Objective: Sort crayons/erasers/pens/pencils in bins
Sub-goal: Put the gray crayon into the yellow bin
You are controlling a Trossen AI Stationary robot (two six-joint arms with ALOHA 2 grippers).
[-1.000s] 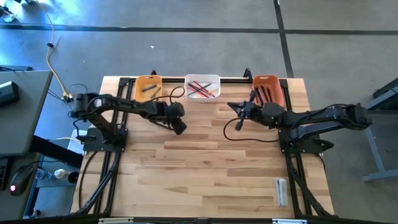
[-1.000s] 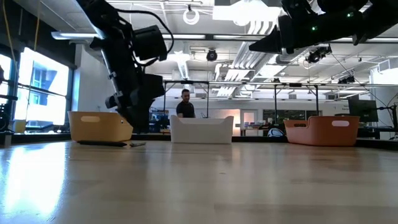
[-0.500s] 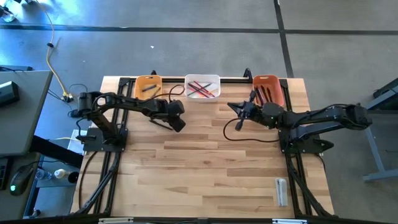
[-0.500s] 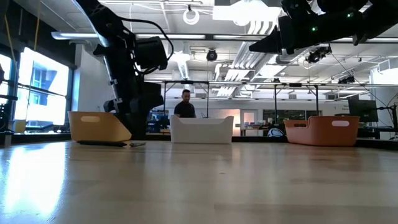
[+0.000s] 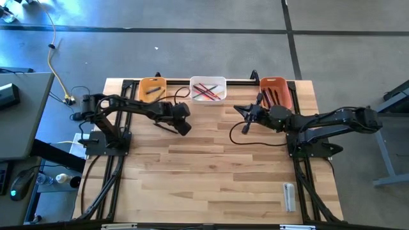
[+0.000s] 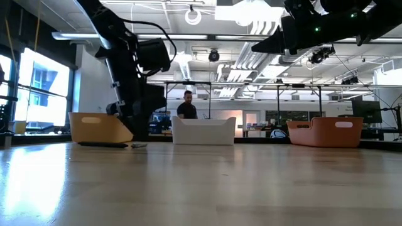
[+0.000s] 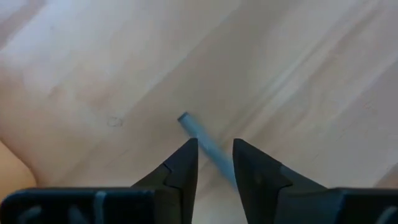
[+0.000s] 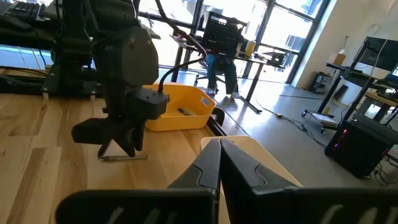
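A slim grey stick, a pen (image 7: 198, 132), lies flat on the wood in front of the yellow-orange bin (image 5: 153, 89); it also shows in the right wrist view (image 8: 124, 157). My left gripper (image 7: 214, 152) points down over it, open, one finger on each side of the stick and not touching it; it shows in the high view (image 5: 184, 128). My right gripper (image 8: 219, 149) is shut and empty, held above the table near the red-orange bin (image 5: 276, 92). The white bin (image 5: 208, 89) holds red, pink and green pencils.
The red-orange bin holds dark sticks, and the yellow-orange bin holds a dark one. A small whitish oblong item (image 5: 289, 195) lies near the front right corner. A person (image 6: 187, 105) stands in the room beyond the far edge.
My left gripper has come down a little toward the table, and now stands over the grey stick. The stick has stayed where it was.
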